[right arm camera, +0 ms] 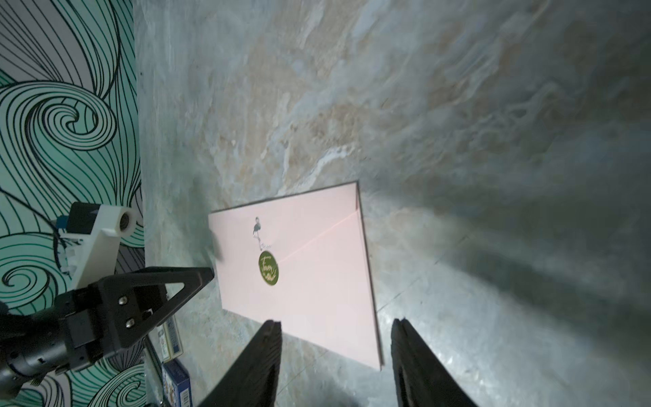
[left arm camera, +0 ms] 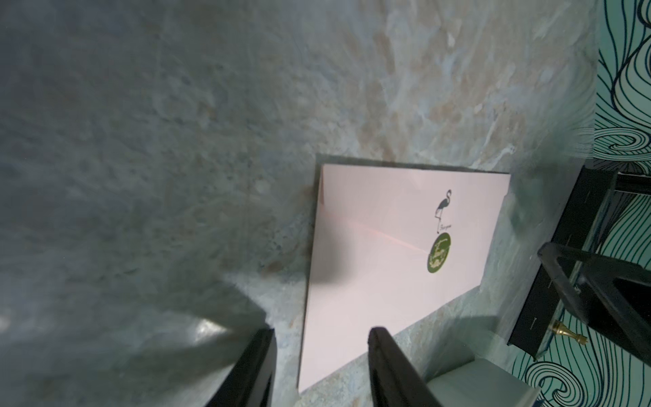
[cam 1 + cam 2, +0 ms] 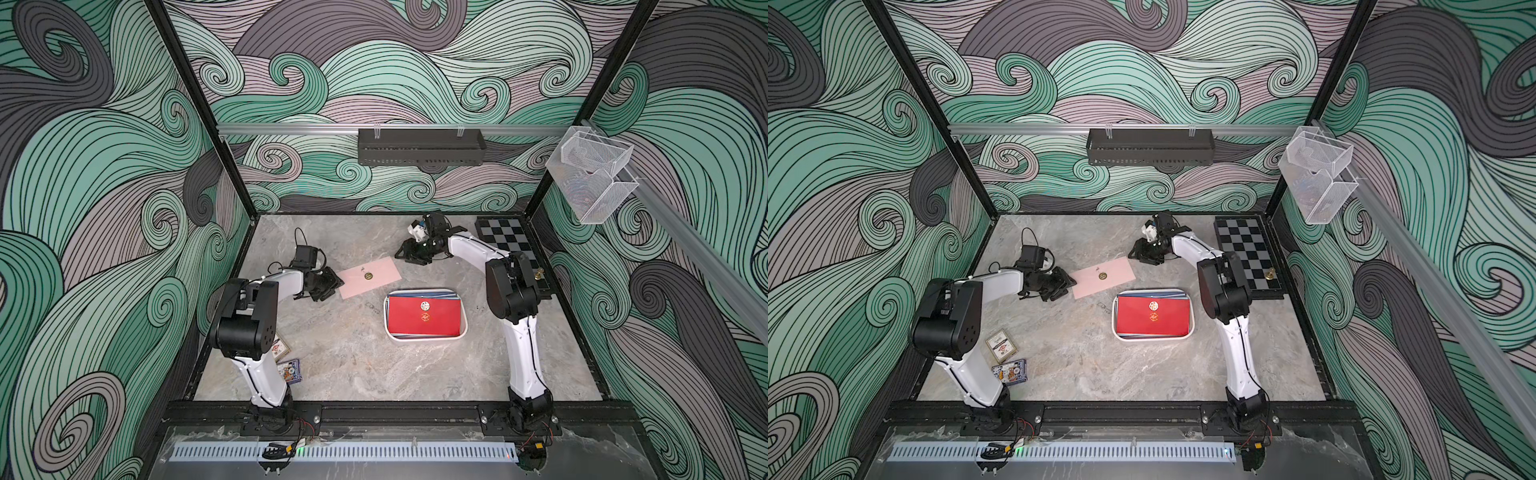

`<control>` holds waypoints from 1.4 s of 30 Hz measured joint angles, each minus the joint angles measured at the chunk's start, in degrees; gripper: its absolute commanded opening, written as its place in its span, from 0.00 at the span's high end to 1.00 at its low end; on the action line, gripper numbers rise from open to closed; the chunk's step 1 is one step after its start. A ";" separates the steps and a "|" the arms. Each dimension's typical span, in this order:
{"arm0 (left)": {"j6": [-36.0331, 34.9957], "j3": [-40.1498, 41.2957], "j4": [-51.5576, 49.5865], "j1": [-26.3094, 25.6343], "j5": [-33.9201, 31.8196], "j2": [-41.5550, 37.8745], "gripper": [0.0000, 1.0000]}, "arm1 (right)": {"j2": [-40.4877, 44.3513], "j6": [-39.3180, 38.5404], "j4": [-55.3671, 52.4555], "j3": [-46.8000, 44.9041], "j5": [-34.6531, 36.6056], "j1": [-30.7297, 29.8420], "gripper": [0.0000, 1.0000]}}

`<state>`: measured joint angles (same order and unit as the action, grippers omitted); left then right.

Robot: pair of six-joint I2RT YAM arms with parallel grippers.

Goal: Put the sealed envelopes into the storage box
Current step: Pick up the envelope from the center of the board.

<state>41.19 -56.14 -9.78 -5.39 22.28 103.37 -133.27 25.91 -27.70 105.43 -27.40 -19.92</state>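
Bare table (image 3: 353,374) is lying wide open across the front. The storage box (image 3: 424,339) is sitting mid-table, the pink envelope (image 3: 374,272) just behind it with the left gripper (image 3: 332,284) and right gripper (image 3: 406,254) crowding its two ends. The chessboard (image 3: 505,241) is filling the far right corner; card packs (image 3: 1011,371) are lying by the left arm's base

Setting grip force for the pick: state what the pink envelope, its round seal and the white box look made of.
The pink envelope looks like matte paper: flat, thin, crisp flap folds, no glare. Its round seal is probably a foil-printed sticker: dark green with gold lettering. The white box seems smooth plastic: rounded corners, even white rim.
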 measured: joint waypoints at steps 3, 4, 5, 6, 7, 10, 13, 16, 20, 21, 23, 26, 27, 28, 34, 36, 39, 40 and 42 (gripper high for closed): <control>-0.28 -0.50 0.04 0.00 0.00 0.46 0.53 | -4.00 0.00 -0.48 3.19 0.07 -0.46 0.47; -0.37 -0.52 0.04 0.00 0.02 0.48 0.53 | -5.29 0.13 -0.59 3.93 -0.85 -0.79 0.47; -0.46 -0.72 -0.02 0.00 0.17 0.70 0.53 | -5.90 0.20 -0.83 5.03 -1.09 -1.05 0.47; -0.50 -1.03 -0.02 0.00 0.37 0.98 0.53 | -6.29 0.11 -1.07 5.77 -0.96 -1.33 0.47; -0.55 -1.51 0.13 0.02 0.76 1.51 0.53 | -6.58 0.17 -1.11 6.19 -1.16 -1.66 0.47; -0.52 -2.25 1.53 0.31 2.43 2.71 0.53 | -6.62 0.17 -1.55 6.29 -1.53 -2.58 0.47; -0.50 -2.25 2.38 0.50 3.28 3.04 0.53 | -6.62 0.50 -1.99 6.43 -2.05 -3.30 0.47; -0.48 -2.25 2.51 0.85 3.98 3.19 0.53 | -6.80 1.62 -2.86 6.95 -3.08 -3.10 0.47; -0.46 -2.21 2.58 0.87 4.11 3.19 0.53 | -6.99 3.30 -3.58 8.33 -4.26 -2.82 0.47; -0.44 -2.19 2.64 0.87 4.13 3.19 0.53 | -6.99 3.82 -3.39 8.59 -4.70 -2.75 0.47; -0.24 -1.97 3.08 0.98 4.35 3.19 0.53 | -6.93 5.01 -2.49 8.68 -5.81 -2.54 0.47; 0.13 -1.60 3.76 1.31 5.16 3.19 0.53 | -6.51 7.37 -0.48 7.96 -7.82 -2.16 0.47; 0.20 -1.44 3.98 1.36 5.25 3.19 0.53 | -6.10 7.93 0.26 7.43 -8.55 -2.10 0.47; 0.31 -1.33 4.17 1.46 5.42 3.19 0.53 | -5.53 8.66 0.98 6.80 -9.31 -2.08 0.47; 0.42 -1.03 5.75 1.51 5.84 3.41 0.53 | -1.53 12.83 5.75 2.60 -14.71 -2.36 0.47; 0.42 -1.01 6.01 1.51 5.92 3.48 0.53 | -0.46 15.13 9.05 0.28 -16.94 -2.58 0.48; 0.42 -0.83 6.64 1.51 6.14 3.56 0.53 | 0.22 18.23 12.83 -3.28 -19.37 -2.78 0.49; 0.42 -0.76 6.84 1.51 6.21 3.56 0.53 | 0.22 18.82 13.46 -4.11 -19.80 -2.78 0.49; 0.44 -0.72 7.13 1.51 6.34 3.65 0.53 | 0.22 19.71 13.55 -5.60 -20.13 -2.78 0.50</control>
<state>41.63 -56.86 -2.66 -3.88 28.62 107.02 -133.05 45.63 -14.15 99.83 -47.53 -22.70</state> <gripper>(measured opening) 0.467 0.514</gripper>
